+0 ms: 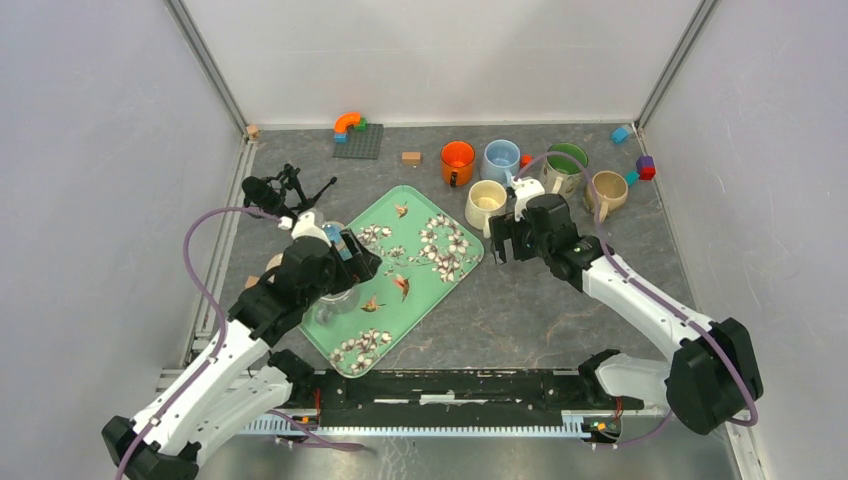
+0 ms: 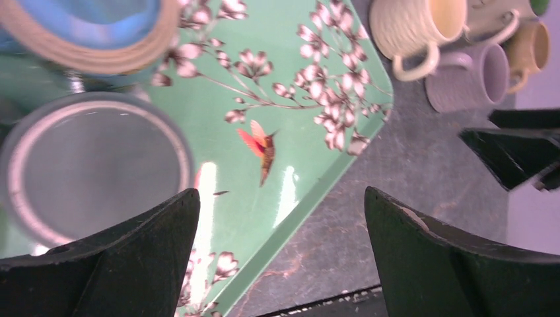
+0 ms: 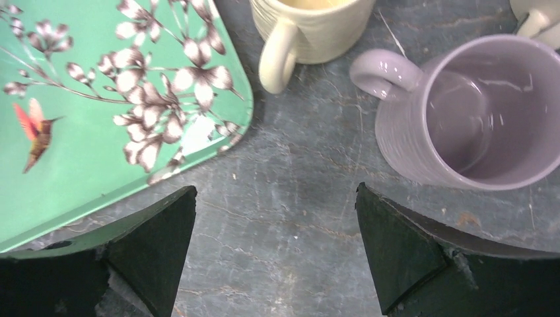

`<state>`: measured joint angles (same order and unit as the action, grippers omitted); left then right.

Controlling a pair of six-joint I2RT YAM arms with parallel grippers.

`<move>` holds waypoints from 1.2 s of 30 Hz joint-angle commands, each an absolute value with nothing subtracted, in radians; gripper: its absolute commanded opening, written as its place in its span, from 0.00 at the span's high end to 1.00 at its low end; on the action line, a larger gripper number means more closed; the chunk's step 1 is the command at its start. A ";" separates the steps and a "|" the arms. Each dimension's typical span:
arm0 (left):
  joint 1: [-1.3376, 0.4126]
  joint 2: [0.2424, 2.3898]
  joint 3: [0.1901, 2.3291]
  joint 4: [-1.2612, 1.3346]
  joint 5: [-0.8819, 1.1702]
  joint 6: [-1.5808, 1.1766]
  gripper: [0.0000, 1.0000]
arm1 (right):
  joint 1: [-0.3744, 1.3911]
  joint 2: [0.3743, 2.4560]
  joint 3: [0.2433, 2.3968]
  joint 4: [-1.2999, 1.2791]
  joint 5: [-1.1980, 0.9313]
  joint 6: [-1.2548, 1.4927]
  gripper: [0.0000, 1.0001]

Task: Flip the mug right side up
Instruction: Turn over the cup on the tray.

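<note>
A lavender mug (image 3: 475, 112) stands upright on the dark tabletop, mouth up and handle pointing left, beside a cream mug (image 3: 310, 30). My right gripper (image 3: 276, 187) hangs open just in front of it, fingers apart over bare table, touching nothing. In the top view my right wrist mostly hides this mug. My left gripper (image 2: 280, 191) is open over the left side of the green floral tray (image 2: 310, 142). A grey round cup (image 2: 92, 172) and a blue one with a tan rim (image 2: 86, 33) sit on the tray to its left; I cannot tell which way up they are.
Orange (image 1: 457, 160), blue (image 1: 500, 158), green (image 1: 566, 160) and tan (image 1: 607, 190) mugs stand upright at the back right near the cream mug (image 1: 486, 200). A grey baseplate with bricks (image 1: 357, 140) and loose blocks lie along the back wall. A black figure (image 1: 285, 190) lies left of the tray.
</note>
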<state>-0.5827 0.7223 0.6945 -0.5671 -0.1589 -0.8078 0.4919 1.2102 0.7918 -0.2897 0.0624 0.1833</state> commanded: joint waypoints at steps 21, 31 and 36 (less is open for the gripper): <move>-0.581 0.652 0.638 -0.923 -0.522 -1.115 0.00 | 0.495 1.188 0.764 -0.161 -0.041 0.198 0.02; -0.580 0.646 0.578 -0.843 -0.531 -1.092 0.00 | 0.494 1.181 0.779 -0.174 -0.039 0.187 0.02; -0.581 0.653 0.554 -0.759 -0.500 -1.037 0.00 | 0.494 1.175 0.778 -0.176 -0.041 0.193 0.02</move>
<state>-0.5827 0.6506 0.5766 -0.8597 -0.4808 -1.0492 0.4927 1.1938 0.7700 -0.2028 -0.0277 0.1898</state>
